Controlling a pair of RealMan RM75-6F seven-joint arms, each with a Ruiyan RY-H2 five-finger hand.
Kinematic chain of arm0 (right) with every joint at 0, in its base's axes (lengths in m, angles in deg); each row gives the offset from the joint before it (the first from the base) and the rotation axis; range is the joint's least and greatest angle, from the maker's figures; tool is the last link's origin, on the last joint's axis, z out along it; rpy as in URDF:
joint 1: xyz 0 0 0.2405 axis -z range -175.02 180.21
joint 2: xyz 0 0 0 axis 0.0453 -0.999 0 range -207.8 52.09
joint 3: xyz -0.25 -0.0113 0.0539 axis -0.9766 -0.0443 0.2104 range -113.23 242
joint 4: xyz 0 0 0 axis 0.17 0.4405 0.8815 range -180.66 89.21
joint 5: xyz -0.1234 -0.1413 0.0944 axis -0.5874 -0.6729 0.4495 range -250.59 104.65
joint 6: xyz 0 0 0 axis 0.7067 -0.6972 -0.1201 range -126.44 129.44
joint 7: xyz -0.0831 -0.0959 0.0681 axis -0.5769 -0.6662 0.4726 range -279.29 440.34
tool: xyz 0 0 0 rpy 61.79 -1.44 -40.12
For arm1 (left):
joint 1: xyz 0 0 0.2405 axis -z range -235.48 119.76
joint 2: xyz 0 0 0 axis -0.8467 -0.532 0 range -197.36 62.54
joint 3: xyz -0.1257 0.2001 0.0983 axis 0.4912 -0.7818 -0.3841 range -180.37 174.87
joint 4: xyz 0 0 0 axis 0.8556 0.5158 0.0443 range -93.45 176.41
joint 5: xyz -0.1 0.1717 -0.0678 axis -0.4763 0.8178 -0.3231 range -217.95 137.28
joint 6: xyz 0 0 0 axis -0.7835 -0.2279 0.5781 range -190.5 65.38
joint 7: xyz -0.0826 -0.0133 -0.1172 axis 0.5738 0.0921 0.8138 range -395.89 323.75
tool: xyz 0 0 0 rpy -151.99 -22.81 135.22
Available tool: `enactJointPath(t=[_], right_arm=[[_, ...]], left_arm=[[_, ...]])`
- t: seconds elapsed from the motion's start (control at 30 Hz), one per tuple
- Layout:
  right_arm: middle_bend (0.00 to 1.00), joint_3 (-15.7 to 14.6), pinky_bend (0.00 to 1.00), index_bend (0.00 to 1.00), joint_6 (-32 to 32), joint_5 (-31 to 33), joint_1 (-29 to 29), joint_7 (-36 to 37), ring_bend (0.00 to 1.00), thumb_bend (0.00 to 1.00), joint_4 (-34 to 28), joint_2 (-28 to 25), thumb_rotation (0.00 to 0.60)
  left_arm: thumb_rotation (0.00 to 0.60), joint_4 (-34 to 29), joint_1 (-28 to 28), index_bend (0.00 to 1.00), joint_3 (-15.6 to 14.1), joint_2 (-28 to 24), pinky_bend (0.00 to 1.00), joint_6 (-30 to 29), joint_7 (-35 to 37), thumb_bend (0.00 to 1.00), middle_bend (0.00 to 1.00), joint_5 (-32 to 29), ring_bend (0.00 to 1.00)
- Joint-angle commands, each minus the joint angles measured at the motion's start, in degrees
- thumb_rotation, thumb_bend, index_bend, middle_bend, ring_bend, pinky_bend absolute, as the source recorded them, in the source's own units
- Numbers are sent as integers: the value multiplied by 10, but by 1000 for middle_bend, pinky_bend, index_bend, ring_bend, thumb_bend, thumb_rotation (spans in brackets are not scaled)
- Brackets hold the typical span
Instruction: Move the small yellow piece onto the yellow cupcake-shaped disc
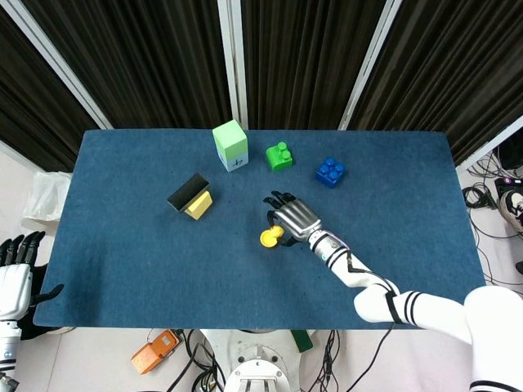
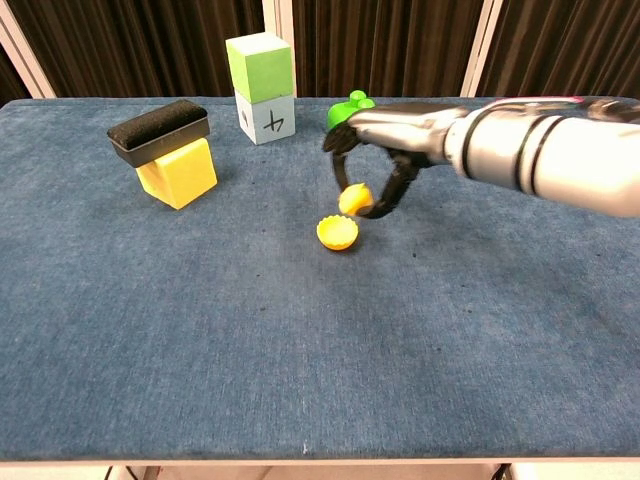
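The small yellow piece (image 2: 354, 199) is pinched in the right robot hand (image 2: 375, 170), thumb on one side and a finger on the other, and it hangs just above the yellow cupcake-shaped disc (image 2: 337, 233), a little toward the far right of the disc's middle in the chest view. It looks clear of the disc, not yet resting on it, though the gap is slight and the head view cannot settle it. The fingertip pinch makes sense: the piece is tiny, and holding it by its edges leaves its underside free to be set down into the disc's fluted top.

The right arm reaches in from the right side of the table (image 1: 122, 245), forearm stretched toward the centre, palm turned down and the fingers curled downward like a claw round the piece; the remaining fingers are spread and touch nothing. My guess is that the next need is a small shift to centre the piece over the disc before lowering and letting go (off-centre, it might roll off the rim).

The left robot hand (image 1: 15, 273) hangs off the table's near left corner, fingers apart and empty, well away from the work
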Motion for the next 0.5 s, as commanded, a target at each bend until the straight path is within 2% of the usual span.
enactJointPath(t=[0.03,0.33,0.43,0.5], right_arm=[[192,-1,190,631,7,11,-10,-15,108,480,6,10,600],[191,-11,189,574,11,38,-23,-37,108,480,9,18,600],[191,-18,180,466,17,45,-26,-46,93,480,6,16,600],[186,-21,155,341,18,49,-27,-51,64,479,-2,11,600]], left_arm=[[600,3,-2,66,-1,1,0,-1,3,35,80,-1,50],[600,14,-4,66,-1,6,0,1,11,35,80,-2,50],[600,17,-5,66,0,8,0,0,13,35,80,-2,50],[600,19,-5,66,0,9,0,0,15,35,80,-2,50]])
